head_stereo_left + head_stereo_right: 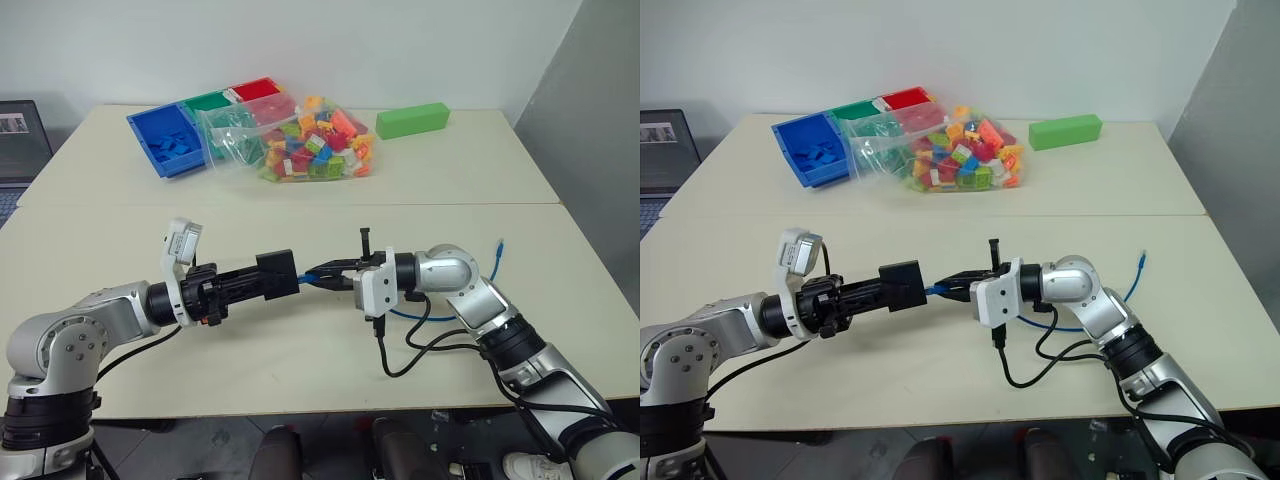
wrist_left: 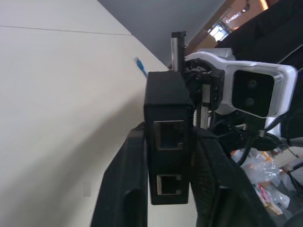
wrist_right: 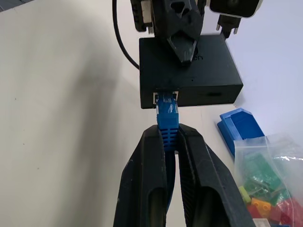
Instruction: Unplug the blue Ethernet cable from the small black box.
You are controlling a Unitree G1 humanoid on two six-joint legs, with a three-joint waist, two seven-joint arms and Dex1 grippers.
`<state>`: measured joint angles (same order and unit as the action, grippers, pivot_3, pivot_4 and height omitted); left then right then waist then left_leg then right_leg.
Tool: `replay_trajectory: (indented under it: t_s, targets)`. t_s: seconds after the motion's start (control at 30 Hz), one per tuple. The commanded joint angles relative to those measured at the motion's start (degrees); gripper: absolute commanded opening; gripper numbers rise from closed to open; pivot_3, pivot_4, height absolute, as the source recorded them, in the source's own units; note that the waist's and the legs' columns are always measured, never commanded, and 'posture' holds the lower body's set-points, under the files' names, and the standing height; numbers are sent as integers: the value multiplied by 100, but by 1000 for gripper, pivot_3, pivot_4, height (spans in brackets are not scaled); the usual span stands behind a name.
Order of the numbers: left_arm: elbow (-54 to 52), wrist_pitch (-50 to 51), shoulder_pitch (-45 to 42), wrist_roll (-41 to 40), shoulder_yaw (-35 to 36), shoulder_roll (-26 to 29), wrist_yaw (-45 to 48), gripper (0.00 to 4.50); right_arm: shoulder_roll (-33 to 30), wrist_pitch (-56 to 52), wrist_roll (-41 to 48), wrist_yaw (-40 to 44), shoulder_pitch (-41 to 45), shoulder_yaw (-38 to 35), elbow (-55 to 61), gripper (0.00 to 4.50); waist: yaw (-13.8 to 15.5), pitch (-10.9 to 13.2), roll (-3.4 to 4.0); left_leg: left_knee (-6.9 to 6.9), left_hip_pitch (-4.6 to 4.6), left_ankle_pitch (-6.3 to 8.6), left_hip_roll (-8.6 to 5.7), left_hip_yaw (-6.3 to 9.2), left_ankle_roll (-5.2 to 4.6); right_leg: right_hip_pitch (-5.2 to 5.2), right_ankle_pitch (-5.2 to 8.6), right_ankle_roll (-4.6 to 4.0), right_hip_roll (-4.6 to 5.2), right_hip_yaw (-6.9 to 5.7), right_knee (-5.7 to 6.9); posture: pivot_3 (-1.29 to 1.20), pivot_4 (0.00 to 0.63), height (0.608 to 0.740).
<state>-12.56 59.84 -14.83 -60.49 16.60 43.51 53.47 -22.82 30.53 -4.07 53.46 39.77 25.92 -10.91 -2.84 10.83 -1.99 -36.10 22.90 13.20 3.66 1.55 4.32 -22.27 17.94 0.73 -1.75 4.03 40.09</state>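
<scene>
1. Two pale tables stood pushed together before a white wall; at the far side lay a blue bin, a clear bag of coloured bricks and a green block, all well apart from the work.
2. Left gripper was found clamped on the small black box, held above the near table at mid-scene. In the left wrist view the box sat between the two fingers, two empty ports facing the camera.
3. Right gripper was found pinched on the blue Ethernet cable just behind its plug. The plug was seated in a port on the box's right-hand face.
4. Remaining cable trailed rightward behind the right arm, its free end lying on the table near the right edge.
5. Governing relation: plug and port lay along one level left-to-right line, box to the left, plug to the right, the grippers facing each other nose to nose along it.
6. Judgement: extraction calls for a straight pull apart along that line; whether the latch tab was depressed could not be determined.
</scene>
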Motion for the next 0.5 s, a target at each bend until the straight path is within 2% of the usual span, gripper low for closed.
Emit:
replay_trajectory:
  t_s: [0.03, 0.2, 0.27, 0.4, 0.5]
  targets:
    - [-25, -4, -55, -67, 13, 12, 15, 783, 63, 279, 9, -87, 63, -112, 246, 81, -1, 0, 0, 0, 0, 0, 0, 0, 0, 0, 0, 0, 0, 0, 0, 0, 150, 740]
    - [-29, -24, -8, -44, 19, 25, 27, 782, -34, 128, 148, 150, -48, -28, 389, 80, 1, 0, 0, 0, 0, 0, 0, 1, 0, 0, 0, 0, 0, 0, 0, 0, 150, 740]
    - [-30, -35, 11, -35, 24, 41, 36, 782, -87, -36, 231, 262, -111, -20, 484, 787, 8, 0, 0, 0, 1, 0, 0, 1, 0, 0, 0, 0, 0, 0, 0, 0, 150, 740]
    - [11, -127, -25, 53, -10, 91, 117, 782, -234, -373, 382, 532, -188, -35, 721, 1714, 10, 0, 0, 0, 0, 0, 0, 2, 0, 0, 0, 0, 0, 0, 0, 0, 150, 740]
    - [46, -255, -69, 200, -79, 156, 277, 782, -421, -1058, 736, 853, -318, -104, 1118, 2471, 20, 0, 1, 0, 0, 0, -1, 2, 0, 1, 0, 0, 0, -1, 0, 0, 150, 740]
